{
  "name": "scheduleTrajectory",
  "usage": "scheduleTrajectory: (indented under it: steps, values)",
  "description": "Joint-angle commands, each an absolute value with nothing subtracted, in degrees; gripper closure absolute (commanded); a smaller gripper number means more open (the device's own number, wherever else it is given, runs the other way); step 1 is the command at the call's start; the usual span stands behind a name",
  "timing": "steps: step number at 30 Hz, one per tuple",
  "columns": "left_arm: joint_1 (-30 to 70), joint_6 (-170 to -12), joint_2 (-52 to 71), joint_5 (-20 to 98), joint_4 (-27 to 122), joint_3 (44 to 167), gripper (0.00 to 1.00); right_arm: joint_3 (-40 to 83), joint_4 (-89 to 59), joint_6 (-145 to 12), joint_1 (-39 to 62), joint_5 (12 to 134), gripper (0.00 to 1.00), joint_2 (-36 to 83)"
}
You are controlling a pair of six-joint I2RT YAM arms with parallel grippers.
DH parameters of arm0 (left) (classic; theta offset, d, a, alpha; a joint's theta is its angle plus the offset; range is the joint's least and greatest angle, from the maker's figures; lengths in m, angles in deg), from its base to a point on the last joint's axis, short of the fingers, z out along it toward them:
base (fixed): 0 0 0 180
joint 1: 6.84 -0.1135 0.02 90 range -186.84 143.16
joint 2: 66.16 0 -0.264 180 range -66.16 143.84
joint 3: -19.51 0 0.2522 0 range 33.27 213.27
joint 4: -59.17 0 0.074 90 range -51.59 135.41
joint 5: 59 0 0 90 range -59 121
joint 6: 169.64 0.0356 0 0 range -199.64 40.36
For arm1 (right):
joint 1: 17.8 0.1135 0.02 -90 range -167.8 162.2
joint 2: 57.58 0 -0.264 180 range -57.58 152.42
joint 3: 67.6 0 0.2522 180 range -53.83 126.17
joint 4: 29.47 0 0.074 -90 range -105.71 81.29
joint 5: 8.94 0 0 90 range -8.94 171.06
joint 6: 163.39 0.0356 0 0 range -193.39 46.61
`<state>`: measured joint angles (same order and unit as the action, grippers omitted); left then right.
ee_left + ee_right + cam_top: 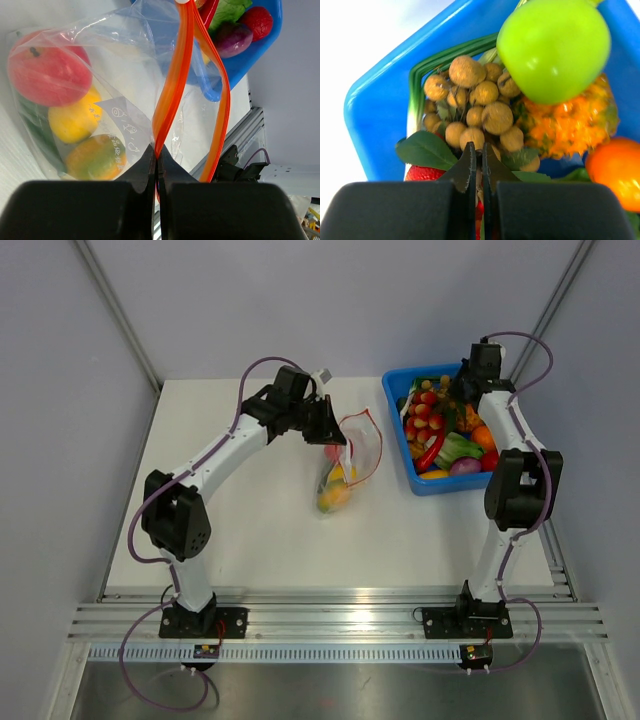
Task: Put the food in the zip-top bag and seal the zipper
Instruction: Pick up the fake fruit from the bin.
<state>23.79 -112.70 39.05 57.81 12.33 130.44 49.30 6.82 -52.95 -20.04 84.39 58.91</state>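
Zip-top bag (125, 65) I judged limp and slippery; my left pincer (157, 155) clamped its stiffer zipper (172, 85) between the tips; my right pincer (476, 150) was closed.

Surface under my arms: a white, flat, matt table top (250, 530), filling the middle of the top view. Grey walls close it in at the left, right and top of the frame.

Bottom of the frame: a ribbed aluminium rail (330, 618) along the near edge carries my left arm base (203, 622) and right arm base (470, 622).

Item one: a clear, crinkly plastic zip-top bag (345, 465), centre of the frame. Its filled lower end rests on the white top, with red, yellow and orange plastic fruits (75, 120) inside.

Item two: a blue rectangular plastic bin (450, 483), upper right, at the far right corner, heaped with plastic produce.

The bag's resting end and the bin stand apart.
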Motion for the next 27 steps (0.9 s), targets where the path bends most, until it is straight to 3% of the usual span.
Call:
scheduleTrajectory:
  steps: [1, 15, 27]
  values:
    - [24.4, -113.3, 39.9, 59.2, 14.3, 132.9, 1.00, 46.6, 5.2, -52.8, -20.0, 83.6, 1.00, 49.8]
    - [25.7, -115.0, 43.0, 60.1, 15.9, 135.3, 1.00, 33.5, 6.3, -51.7, -20.0, 85.5, 1.00, 28.5]
    - [27.7, -115.9, 46.4, 59.7, 13.9, 143.4, 1.00, 28.7, 10.0, -47.1, -19.6, 78.1, 1.00, 10.6]
